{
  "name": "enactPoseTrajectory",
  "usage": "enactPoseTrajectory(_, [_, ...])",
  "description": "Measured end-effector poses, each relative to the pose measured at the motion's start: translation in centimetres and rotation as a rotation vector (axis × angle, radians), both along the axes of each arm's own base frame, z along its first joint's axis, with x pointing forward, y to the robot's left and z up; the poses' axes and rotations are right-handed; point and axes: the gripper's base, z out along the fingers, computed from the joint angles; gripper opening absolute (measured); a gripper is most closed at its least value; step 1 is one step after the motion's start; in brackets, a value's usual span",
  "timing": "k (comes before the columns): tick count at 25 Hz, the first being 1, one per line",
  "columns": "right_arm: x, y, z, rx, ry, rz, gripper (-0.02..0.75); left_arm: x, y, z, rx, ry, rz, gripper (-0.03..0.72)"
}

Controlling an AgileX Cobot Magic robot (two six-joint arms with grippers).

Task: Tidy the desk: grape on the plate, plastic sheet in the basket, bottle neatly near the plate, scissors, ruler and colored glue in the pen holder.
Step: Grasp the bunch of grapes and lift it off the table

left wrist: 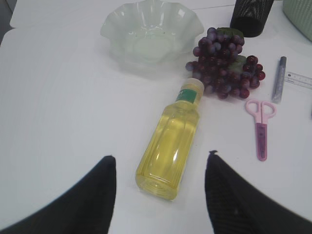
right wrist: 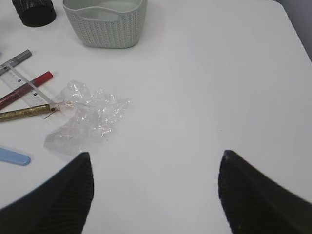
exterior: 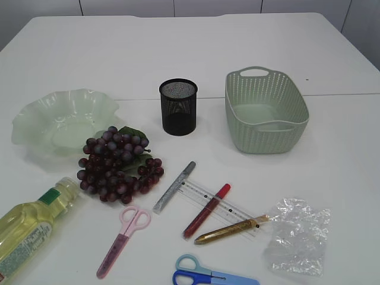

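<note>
- A white surface [exterior: 332, 154] carries everything. In the exterior view the grape [exterior: 116, 165] lies just beside the plate [exterior: 62, 122], not on it; pen holder [exterior: 178, 107] and basket [exterior: 264, 110] stand toward the far edge, apparently empty, while scissors [exterior: 123, 233], ruler [exterior: 222, 206] and glue sticks [exterior: 206, 210] lie scattered near the front edge.
- Left wrist view: the left end effector [left wrist: 161, 190] hangs open, empty, jaws either side of the lying bottle's [left wrist: 169, 144] base, likely lining up a grasp.
- Right wrist view: the right end effector [right wrist: 153, 190] is open wide over bare surface, beside the plastic sheet [right wrist: 87, 119].
</note>
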Motion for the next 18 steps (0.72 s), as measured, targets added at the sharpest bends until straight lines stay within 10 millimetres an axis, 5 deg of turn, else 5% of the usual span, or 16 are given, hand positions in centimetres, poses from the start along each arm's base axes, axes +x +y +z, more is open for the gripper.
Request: enactPoseTrajectory(18, [0.0, 0.0, 0.0, 0.0, 0.0, 0.0, 0.583, -0.01, -0.05, 0.0, -0.005, 0.001, -0.003, 0.424])
